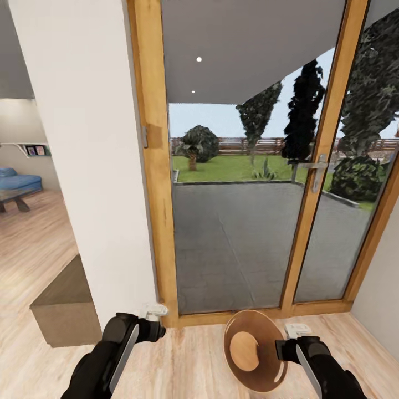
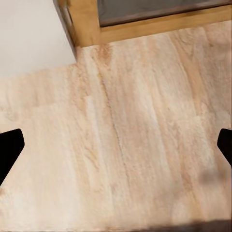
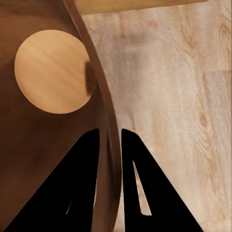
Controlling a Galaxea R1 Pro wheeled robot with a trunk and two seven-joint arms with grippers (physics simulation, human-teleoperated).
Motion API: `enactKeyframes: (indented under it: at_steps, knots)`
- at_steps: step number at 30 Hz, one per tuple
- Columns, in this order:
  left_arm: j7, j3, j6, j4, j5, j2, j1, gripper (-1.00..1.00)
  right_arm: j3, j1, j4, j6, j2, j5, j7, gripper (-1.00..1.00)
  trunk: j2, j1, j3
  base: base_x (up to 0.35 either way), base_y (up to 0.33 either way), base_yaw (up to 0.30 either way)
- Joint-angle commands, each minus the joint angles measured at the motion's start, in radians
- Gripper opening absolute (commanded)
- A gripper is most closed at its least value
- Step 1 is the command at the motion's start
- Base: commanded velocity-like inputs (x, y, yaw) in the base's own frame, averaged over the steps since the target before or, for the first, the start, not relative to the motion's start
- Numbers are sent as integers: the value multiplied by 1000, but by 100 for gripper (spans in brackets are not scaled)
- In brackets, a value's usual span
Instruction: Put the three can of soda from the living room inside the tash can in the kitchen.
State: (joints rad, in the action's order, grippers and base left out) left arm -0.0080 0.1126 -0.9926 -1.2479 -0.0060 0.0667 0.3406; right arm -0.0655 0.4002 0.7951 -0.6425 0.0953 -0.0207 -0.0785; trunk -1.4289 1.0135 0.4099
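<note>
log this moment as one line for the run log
phase: in transit | right tool: shut on trash can rim, bin empty | left tool: open, empty | ahead: glass patio door | sofa far left

The two black fingers point(image 3: 87, 183) of the right gripper point(image 3: 109, 140) sit close together with the thin brown wall of the tash can point(image 3: 29, 159) pinched between them — one finger is inside the bin and the other is outside. Inside the bin the walls are dark brown, and a round light patch with wood lines shows through at its bottom. Beside the bin lies the light wood floor point(image 3: 174, 87) — and a strip of yellow-brown wooden frame point(image 3: 140, 4) runs along its far edge.
</note>
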Motion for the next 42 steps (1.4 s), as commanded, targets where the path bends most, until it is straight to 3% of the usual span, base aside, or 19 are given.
enactKeyframes:
  at_steps: [1, 24, 27, 32, 36, 42]
  knots:
    - [0, 0, 0, 0, 0, 0, 0, 100, 0, 0, 1, 0, 0, 11, -4, -100, 0, 0, 0, -272, 209, 266]
    - [-1, -6, 1, 26, 1, -6, 1, 100, 1, 1, -2, 0, -2, 11, -2, -100, 0, 0, 0, -271, 221, 267]
    - [-5, -9, 20, 81, 3, -7, 1, 100, 2, 1, -2, 0, -2, 11, -1, -100, 0, 0, 0, -259, 228, 267]
    - [-65, -12, 89, 286, 7, -9, 6, 100, 2, 0, -3, 0, -11, 11, -1, -100, 0, 0, 0, -265, 220, 267]
    - [-86, -13, 151, 363, 3, -15, 14, 100, 2, 1, -5, 1, -31, 8, -1, -100, 0, 0, 0, -246, 185, 267]
    - [-91, -14, 197, 456, 5, -32, 16, 100, 7, 0, -8, 1, -38, 7, -1, -100, 0, 0, 0, -248, 188, 271]
